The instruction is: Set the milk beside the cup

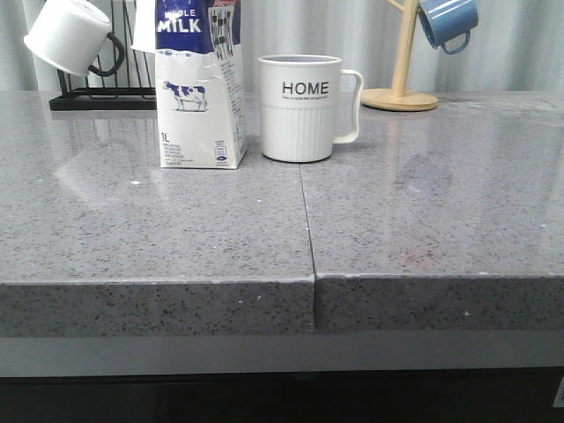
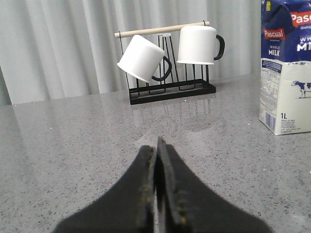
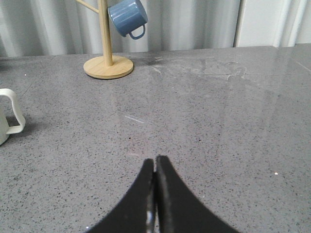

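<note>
The milk carton [image 1: 199, 88] stands upright on the grey counter [image 1: 264, 229], just left of the white "HOME" cup [image 1: 301, 107], a small gap between them. The cup's handle points right. The carton also shows in the left wrist view [image 2: 286, 68]; only the cup's handle [image 3: 12, 110] shows in the right wrist view. My left gripper [image 2: 157, 145] is shut and empty above bare counter, short of the carton. My right gripper [image 3: 156, 162] is shut and empty over bare counter, right of the cup. Neither gripper appears in the front view.
A black wire rack [image 2: 170, 90] with two white black-handled mugs [image 2: 143, 59] stands at the back left. A wooden mug tree [image 3: 108, 63] with a blue mug [image 3: 128, 17] stands at the back right. A seam [image 1: 307, 220] runs through the counter.
</note>
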Robot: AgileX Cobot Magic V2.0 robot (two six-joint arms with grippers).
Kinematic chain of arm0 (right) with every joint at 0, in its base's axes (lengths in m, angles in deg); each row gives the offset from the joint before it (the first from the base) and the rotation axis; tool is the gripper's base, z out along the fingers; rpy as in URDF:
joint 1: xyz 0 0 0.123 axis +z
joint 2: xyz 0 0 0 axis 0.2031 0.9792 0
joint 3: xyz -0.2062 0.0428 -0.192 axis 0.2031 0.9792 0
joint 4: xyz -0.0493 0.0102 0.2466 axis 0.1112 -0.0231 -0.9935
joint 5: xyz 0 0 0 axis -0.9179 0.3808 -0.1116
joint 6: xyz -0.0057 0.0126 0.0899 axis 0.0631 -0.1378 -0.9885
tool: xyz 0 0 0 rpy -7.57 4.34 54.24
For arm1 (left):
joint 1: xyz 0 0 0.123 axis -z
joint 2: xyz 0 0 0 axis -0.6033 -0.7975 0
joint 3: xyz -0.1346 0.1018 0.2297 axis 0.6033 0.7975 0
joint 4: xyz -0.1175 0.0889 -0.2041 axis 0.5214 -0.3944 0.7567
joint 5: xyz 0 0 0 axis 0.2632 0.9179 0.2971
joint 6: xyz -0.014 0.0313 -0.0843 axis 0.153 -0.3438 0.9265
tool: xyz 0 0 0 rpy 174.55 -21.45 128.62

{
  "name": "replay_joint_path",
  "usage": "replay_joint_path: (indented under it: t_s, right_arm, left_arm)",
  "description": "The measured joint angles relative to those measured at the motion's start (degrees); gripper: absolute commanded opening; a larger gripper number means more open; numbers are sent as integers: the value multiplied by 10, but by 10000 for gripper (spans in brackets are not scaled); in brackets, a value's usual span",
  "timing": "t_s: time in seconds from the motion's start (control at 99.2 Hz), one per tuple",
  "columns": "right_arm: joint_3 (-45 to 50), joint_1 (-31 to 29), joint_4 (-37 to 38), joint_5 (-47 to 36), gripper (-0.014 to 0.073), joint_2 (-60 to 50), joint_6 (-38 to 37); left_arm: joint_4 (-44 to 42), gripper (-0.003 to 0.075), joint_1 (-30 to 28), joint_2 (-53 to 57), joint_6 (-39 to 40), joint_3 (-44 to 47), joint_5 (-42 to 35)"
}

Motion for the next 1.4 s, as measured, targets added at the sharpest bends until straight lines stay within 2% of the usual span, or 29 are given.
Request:
replay_joint_path:
  t_s: [0.252,0.524,0.776,0.937,1.401]
  right_arm:
    - [28,15,-14,-1,-120,-75,48]
    - [136,24,-48,-8,-120,-201,80]
    - [225,24,-56,-97,-120,-205,80]
    - [238,24,-55,-135,-120,-205,80]
    - [238,24,-57,-141,-120,-205,80]
  left_arm:
    - [0,-21,0,0,0,0,0]
    - [0,-21,0,0,0,0,0]
    - [0,-20,0,0,0,0,-1]
    - [0,-21,0,0,0,0,-1]
    - [0,-21,0,0,0,0,-1]
